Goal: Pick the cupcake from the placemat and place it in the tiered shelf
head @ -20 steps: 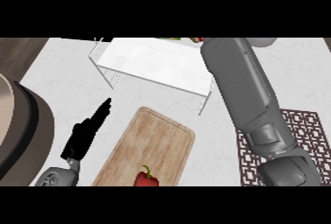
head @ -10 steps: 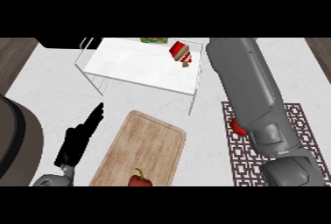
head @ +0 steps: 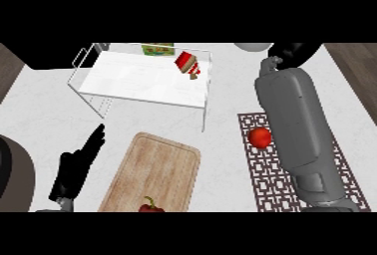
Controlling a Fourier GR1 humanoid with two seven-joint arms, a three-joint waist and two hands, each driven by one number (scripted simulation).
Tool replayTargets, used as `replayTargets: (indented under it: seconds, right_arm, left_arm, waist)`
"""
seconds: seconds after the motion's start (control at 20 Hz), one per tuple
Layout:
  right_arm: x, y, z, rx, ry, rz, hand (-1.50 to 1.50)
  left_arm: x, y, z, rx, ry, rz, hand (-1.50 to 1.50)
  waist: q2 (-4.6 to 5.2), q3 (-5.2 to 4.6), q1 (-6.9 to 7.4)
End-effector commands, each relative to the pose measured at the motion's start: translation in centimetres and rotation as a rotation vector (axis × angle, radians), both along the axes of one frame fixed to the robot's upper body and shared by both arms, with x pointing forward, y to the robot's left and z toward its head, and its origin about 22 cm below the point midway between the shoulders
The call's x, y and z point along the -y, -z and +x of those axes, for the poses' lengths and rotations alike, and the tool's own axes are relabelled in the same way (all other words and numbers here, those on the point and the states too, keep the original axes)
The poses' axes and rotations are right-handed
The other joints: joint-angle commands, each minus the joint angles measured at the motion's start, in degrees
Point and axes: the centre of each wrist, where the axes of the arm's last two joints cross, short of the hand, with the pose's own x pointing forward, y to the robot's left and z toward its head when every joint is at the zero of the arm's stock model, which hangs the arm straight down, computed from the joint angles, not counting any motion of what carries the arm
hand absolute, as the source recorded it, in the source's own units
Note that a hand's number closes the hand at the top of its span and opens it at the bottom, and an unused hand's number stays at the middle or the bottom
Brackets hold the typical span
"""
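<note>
Red cupcake point(head: 259, 137) sits on brown lattice placemat point(head: 274, 164) beside the right forearm; right robot hand point(head: 294, 53) state unclear, left robot hand point(head: 77, 167) open, empty; approach from above, clearing white wire tiered shelf point(head: 140, 78).

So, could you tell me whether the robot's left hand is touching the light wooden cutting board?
Apart. The head view shows the black left hand with straight fingers over the white counter, a strip of counter visible between it and the wooden cutting board.
</note>
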Motion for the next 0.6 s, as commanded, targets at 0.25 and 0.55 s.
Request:
replayTargets:
  seconds: [0.25,0.55]
  right_arm:
    - [4.1,1.6,-8.4,-0.019,-0.038,-0.07,-1.5]
    - [6.5,1.4,-16.8,-0.049,-0.092,-0.085,-1.5]
  left_arm:
    - [-0.2,1.2,-1.3,-0.025,-0.047,-0.009,0.0]
    - [0.0,-0.1,-0.3,0.014,0.001,0.002,0.0]
  waist:
    - [0.03,-0.04,-2.03]
    - [0.77,0.0,-0.53]
